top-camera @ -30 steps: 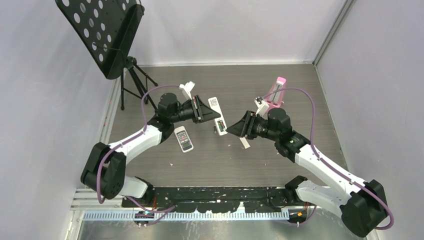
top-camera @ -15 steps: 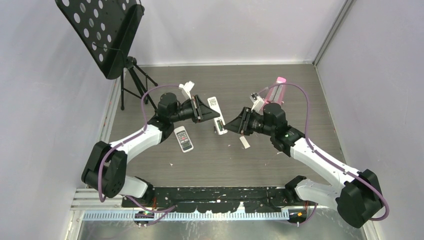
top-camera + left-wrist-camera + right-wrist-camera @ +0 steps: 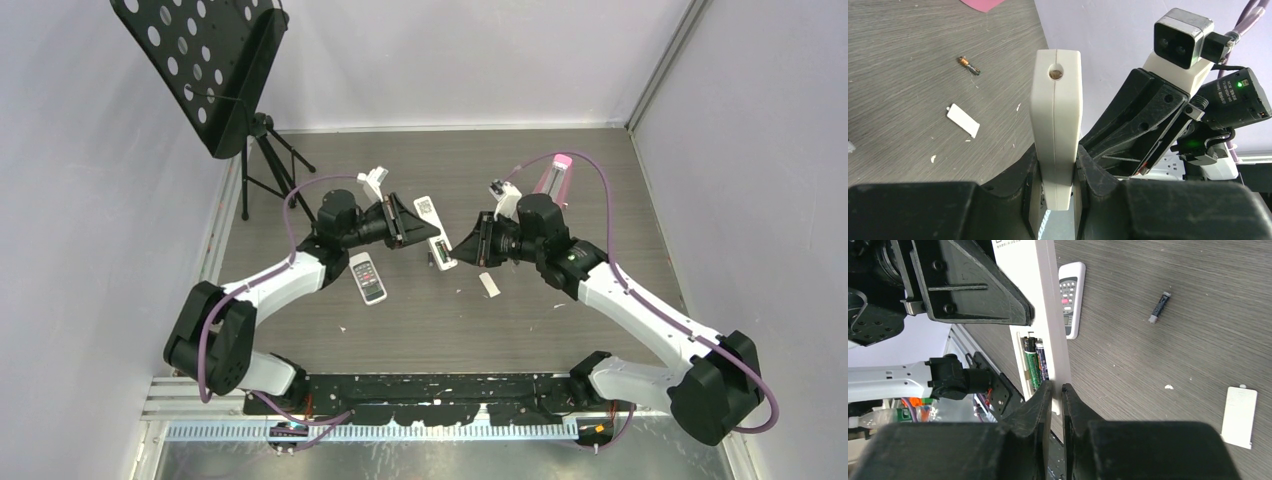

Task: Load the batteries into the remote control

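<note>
Two batteries (image 3: 1035,365) sit side by side in the open bay of the long slim remote (image 3: 1055,115), which is held up in the air over the middle of the table rather than lying on it. The left gripper (image 3: 1055,165) has it clamped across its thickness near the middle of its length, jaws tight on both faces. To me it looks like a vice, with the bay turned toward the other arm. The right gripper (image 3: 1057,390) reaches in from 3 o'clock with its jaws narrow, nearly together, tips at the remote's lower end beside the bay. Whether they nip the casing or only touch it I cannot tell; my guess is it is seating the cells or feeling for the edge.

A small white cover (image 3: 1239,416) lies flat at about 4 o'clock of the held remote, handy for closing up. The short remote control (image 3: 1071,297) lies face up, buttons showing, at 7 o'clock of the held one, apart from both grippers. By its look it is not the one the task names; the held one, with the open bay, is. One loose battery (image 3: 1159,306) lies alone at its 3 o'clock from the right wrist; a fourth I cannot find.

The table (image 3: 450,340) is dark grey wood grain, flecked with pale scraps. Pale lilac walls (image 3: 450,60) close it in, a black perforated music stand (image 3: 200,70) leans at 10 o'clock, and a pink thing (image 3: 557,172) sits at 1 o'clock
</note>
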Controlling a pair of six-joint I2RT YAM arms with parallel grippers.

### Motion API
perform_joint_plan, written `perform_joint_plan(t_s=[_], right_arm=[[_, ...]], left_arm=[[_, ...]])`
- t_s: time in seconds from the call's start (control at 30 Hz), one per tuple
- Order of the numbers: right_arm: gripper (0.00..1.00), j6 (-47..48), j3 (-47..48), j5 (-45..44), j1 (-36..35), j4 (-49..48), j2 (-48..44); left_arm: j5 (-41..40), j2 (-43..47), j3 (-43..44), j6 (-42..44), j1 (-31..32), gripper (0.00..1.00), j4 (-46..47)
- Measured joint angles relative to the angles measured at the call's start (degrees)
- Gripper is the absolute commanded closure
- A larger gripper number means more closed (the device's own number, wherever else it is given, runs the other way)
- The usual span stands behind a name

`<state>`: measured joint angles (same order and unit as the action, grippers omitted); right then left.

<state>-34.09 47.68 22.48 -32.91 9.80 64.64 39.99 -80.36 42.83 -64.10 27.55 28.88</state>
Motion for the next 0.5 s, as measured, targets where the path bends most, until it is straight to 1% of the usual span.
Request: perform_joint_plan(t_s=[0.3,0.4,0.43,0.5], right_arm=[[0.62,2.8,1.22,-1.42,-0.11,2.54,2.08],[0.6,3.19,1.33,-1.92,-0.42,2.73,4.09],[0.61,3.13,1.33,-1.95,-0.46,2.69,4.55],[0.66,2.73,1.33,-2.08,-0.52,2.45,4.87]], left_arm=[[-0.46,-1.57,-0.15,0.55,0.44,1.0,0.81],[-0.46,-2.97,-0.13,1.27,0.37,1.0,0.28],[-0.44,-3.17,-0.13,1.53,0.37,1.0,-0.07],[-0.42,-3.21,-0.13,1.97,0.35,1.0,-0.48]])
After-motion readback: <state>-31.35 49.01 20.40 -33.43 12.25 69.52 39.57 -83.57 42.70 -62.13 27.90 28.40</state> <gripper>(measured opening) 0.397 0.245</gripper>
